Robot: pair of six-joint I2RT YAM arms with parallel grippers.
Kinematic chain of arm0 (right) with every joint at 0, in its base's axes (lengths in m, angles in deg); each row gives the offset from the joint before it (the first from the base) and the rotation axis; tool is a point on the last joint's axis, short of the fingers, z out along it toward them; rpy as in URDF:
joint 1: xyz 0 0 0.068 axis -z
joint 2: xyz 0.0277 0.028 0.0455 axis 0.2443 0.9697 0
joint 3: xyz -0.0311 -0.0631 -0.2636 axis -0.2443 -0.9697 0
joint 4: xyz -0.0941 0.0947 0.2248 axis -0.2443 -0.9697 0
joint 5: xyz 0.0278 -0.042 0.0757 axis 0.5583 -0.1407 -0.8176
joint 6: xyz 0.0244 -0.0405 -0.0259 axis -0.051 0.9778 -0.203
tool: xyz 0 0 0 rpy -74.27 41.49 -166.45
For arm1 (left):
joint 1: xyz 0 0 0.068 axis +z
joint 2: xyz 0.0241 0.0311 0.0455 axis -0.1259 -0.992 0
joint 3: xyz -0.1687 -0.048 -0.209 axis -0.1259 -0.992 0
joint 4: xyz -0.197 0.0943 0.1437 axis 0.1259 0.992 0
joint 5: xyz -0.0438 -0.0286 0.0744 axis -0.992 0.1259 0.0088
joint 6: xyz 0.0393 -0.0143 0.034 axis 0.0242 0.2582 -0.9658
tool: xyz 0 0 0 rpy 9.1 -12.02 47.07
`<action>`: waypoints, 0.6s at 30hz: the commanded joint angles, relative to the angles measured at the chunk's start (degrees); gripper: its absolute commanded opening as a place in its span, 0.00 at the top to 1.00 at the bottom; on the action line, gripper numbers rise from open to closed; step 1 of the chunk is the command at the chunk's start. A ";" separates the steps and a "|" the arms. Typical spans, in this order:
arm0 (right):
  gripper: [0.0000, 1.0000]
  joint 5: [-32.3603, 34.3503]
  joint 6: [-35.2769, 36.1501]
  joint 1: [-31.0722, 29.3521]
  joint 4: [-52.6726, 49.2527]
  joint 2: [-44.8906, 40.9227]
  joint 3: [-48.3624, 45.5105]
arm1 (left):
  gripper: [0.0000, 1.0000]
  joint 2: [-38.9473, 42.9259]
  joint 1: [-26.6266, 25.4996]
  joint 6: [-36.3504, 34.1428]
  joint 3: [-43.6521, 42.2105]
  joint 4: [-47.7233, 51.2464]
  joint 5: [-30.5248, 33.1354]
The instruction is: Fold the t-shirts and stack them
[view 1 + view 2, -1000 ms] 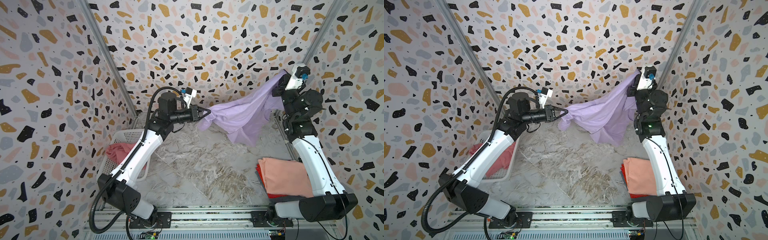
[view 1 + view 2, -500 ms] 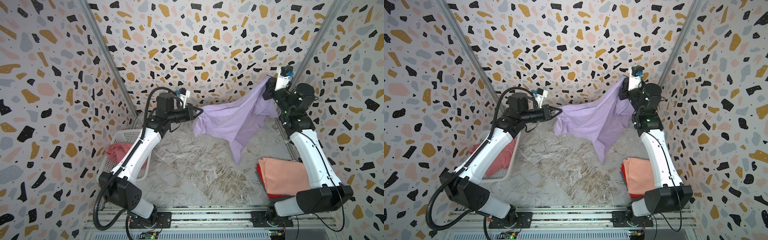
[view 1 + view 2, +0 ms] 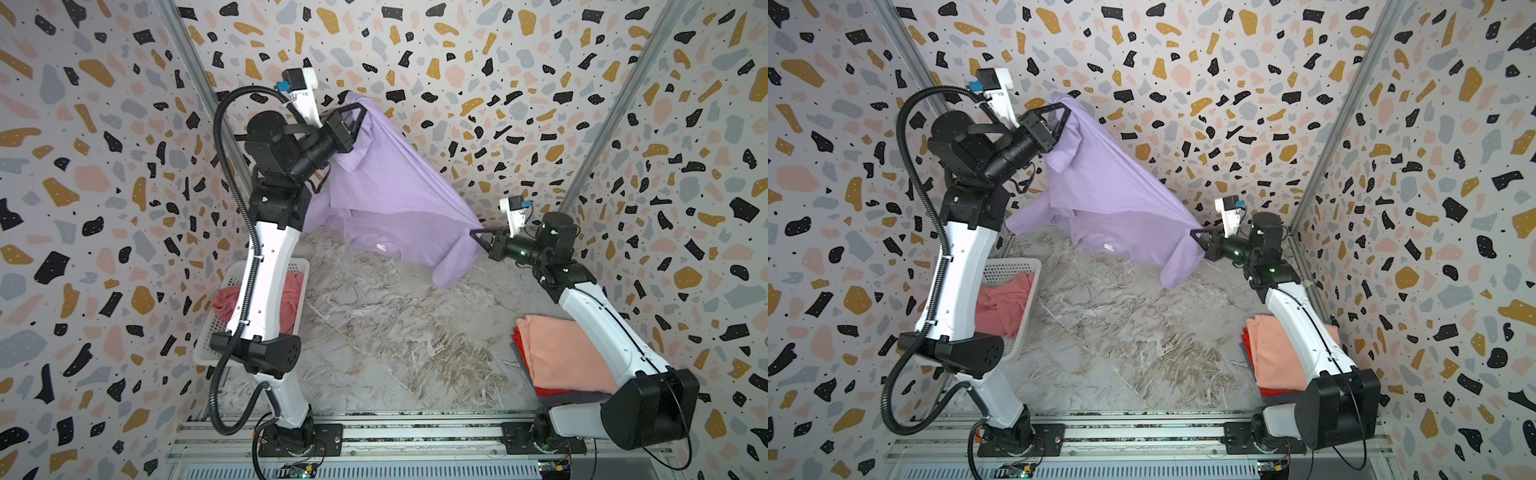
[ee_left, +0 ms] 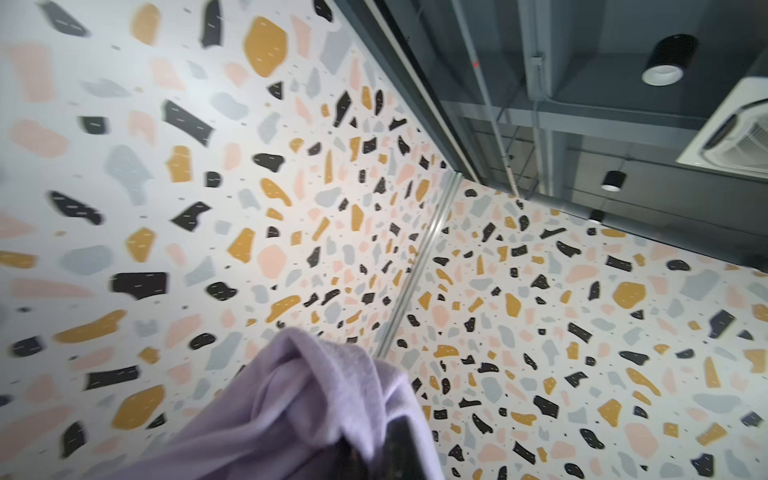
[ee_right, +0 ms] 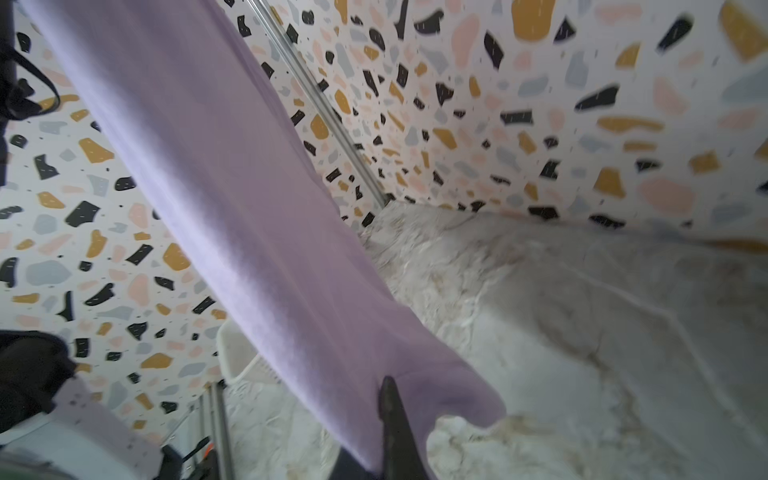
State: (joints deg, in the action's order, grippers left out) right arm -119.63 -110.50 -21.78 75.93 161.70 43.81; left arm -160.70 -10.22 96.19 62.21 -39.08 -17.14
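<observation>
While both claws are clamped shut on it, the lilac shirt (image 3: 390, 187) hangs stretched in the air above the table (image 3: 395, 332). The left claw (image 3: 360, 114) grips one end high; the right claw (image 3: 476, 235) grips the other end low, nearer the table. Long axis slopes down from left to right. Judgement: laying it flat requires the left claw to descend.

Three walls (image 3: 415, 41) in a terrazzo print of black, ochre, pink and grey chips close in a marble-patterned floor (image 3: 395, 340) streaked grey and tan. Bare metal posts (image 3: 615, 104) run up the far corners and a metal rail (image 3: 415, 434) crosses the near edge. The left wrist view shows a dark ceiling (image 4: 602, 104) with round black lamps (image 4: 665, 60) and a white air vent (image 4: 739, 137)
</observation>
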 commanded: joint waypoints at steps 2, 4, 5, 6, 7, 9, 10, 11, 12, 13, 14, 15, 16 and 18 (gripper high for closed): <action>0.43 -13.85 -13.21 6.74 5.85 -0.28 -8.33 | 0.85 -9.04 -6.96 14.33 -4.09 -18.84 -1.56; 0.16 -13.17 -9.30 7.26 -1.08 0.35 -8.14 | 0.69 -14.56 -8.10 14.83 -2.70 -13.39 -1.10; 0.12 -10.59 -6.99 7.26 -4.82 0.23 -7.65 | 0.64 -16.98 -8.21 13.75 -1.84 -10.30 -1.73; 0.12 -7.49 -4.59 7.21 -8.01 -0.17 -6.91 | 0.57 -18.78 -8.22 12.22 -1.21 -6.23 -1.65; 0.11 -4.38 -3.06 7.28 -10.05 -0.56 -6.24 | 0.47 -19.50 -8.21 10.43 -1.23 -3.13 -1.29; 0.13 1.89 -0.25 7.19 -13.40 -1.03 -4.37 | 0.40 -18.79 -8.10 2.80 -2.63 3.95 2.29; 0.14 4.08 0.35 7.12 -13.96 -1.14 -3.67 | 0.38 -17.74 -7.97 0.53 -3.99 6.08 3.89; 0.16 5.46 1.22 6.99 -14.03 -1.15 -2.77 | 0.35 -16.38 -7.73 -1.70 -6.26 7.33 4.92; 0.16 6.72 2.25 6.60 -13.98 -1.15 -1.87 | 0.33 -14.79 -7.30 -2.79 -8.95 8.08 5.75; 0.17 8.27 3.07 6.00 -13.96 -1.07 -1.04 | 0.32 -13.59 -6.83 -3.25 -11.57 8.57 6.00; 0.17 9.66 4.61 4.91 -13.93 -0.86 -0.19 | 0.30 -12.39 -6.12 -3.84 -14.43 9.51 6.25; 0.17 11.07 6.59 3.43 -13.95 -0.43 0.74 | 0.30 -11.12 -5.70 -4.94 -17.07 11.34 7.10; 0.17 12.82 8.24 1.85 -14.42 0.20 1.62 | 0.30 -9.99 -5.50 -6.44 -19.36 13.08 7.83; 0.17 15.73 12.43 -2.13 -15.46 2.73 3.58 | 0.30 -7.23 -5.49 -9.90 -25.17 17.16 9.97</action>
State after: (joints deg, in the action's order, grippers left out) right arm -110.15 -105.80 -19.48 62.93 163.06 43.90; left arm -175.28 -16.32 93.44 40.66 -25.73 -10.47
